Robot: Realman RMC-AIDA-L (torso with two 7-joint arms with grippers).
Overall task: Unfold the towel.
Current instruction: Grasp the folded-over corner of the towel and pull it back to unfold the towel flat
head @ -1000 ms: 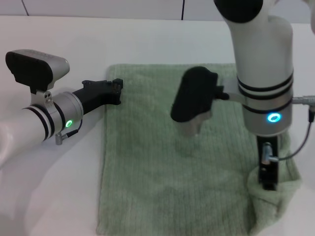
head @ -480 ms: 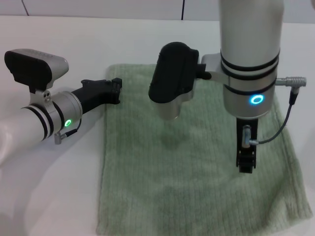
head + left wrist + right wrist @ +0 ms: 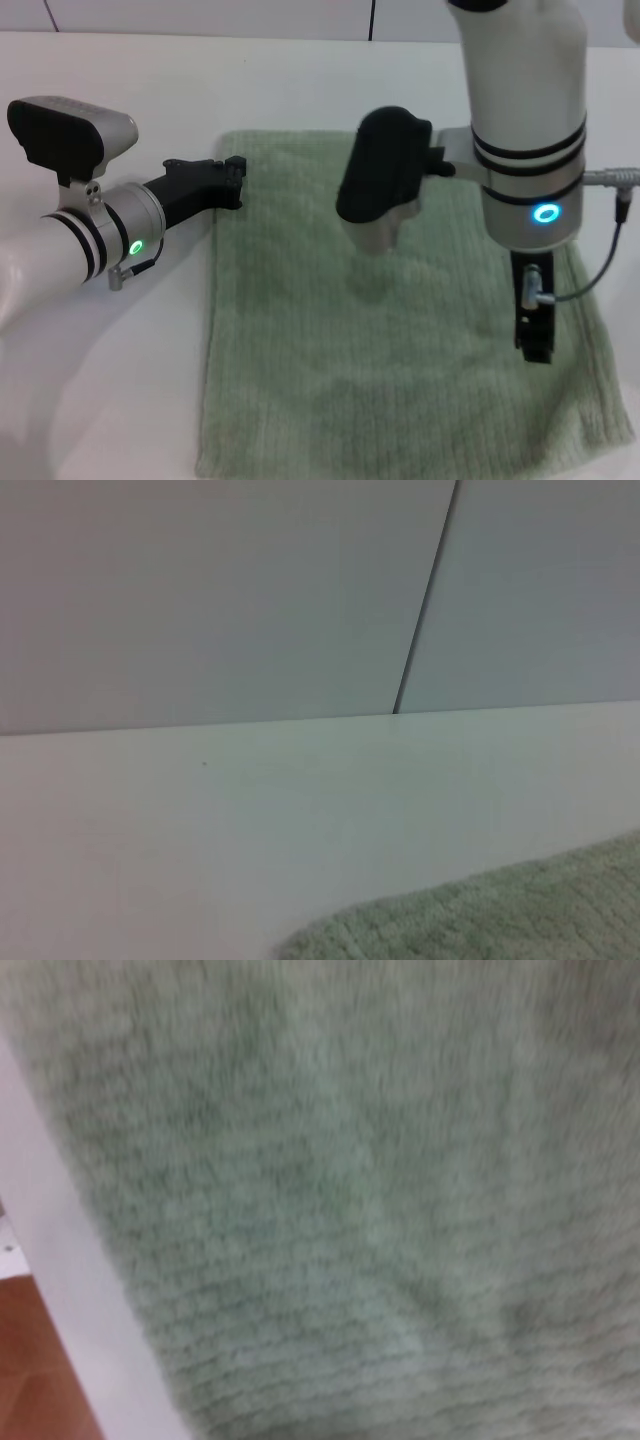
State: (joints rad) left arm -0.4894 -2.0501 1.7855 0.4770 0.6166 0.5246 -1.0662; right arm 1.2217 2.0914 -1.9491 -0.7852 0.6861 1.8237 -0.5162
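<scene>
Head view: you see pale sage-green ribbed terry towel point(image 3: 400, 330) spread flat on white counter point(image 3: 120, 390). Right end effector point(image 3: 533, 342) hangs over towel's right part, near its right edge; you cannot tell its finger state. Left end effector point(image 3: 232, 178) at towel's far left corner; fingers shut.

The towel point(image 3: 330, 340) is soft, fuzzy, ribbed terry cloth with a matt finish, lying on a smooth, white, faintly glossy counter point(image 3: 120, 390).
</scene>
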